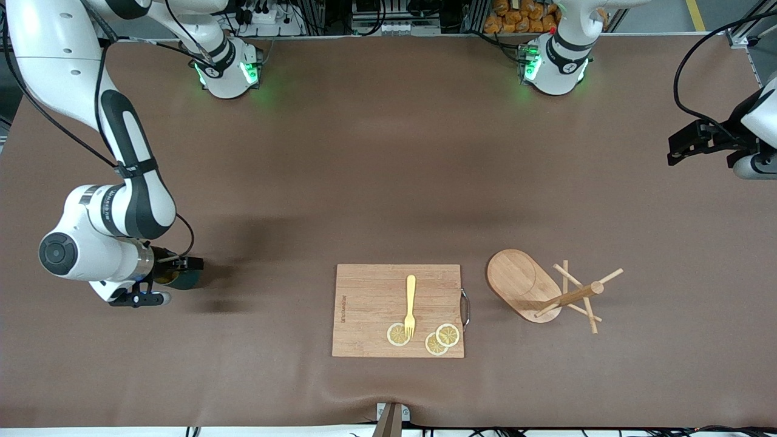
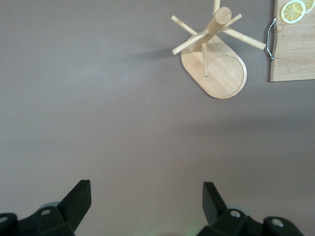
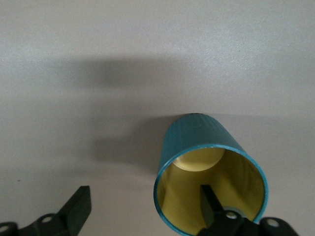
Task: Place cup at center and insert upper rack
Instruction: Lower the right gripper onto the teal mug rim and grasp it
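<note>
Teal ribbed cup (image 3: 211, 162) with its yellowish-tan inside sits on the brown table (image 1: 364, 152) at the right arm's end, well apart from the rectangular wooden cutting board (image 1: 370, 303). The right gripper (image 3: 142, 206) is down at the cup with its fingers apart; one black fingertip (image 3: 209, 201) reaches inside the rim, the other stands outside the wall, and neither is pressed against it.

A light wooden mug tree with an oval bamboo base (image 1: 525, 285) stands just beside the board, toward the left arm's end, its post and thin pegs crossing above the base. On the board lie a yellow fork (image 1: 410, 306) and three lemon slices (image 1: 442, 340).

The left gripper (image 2: 147, 201) waits high over bare table at its own end, fingers spread wide and holding nothing.
</note>
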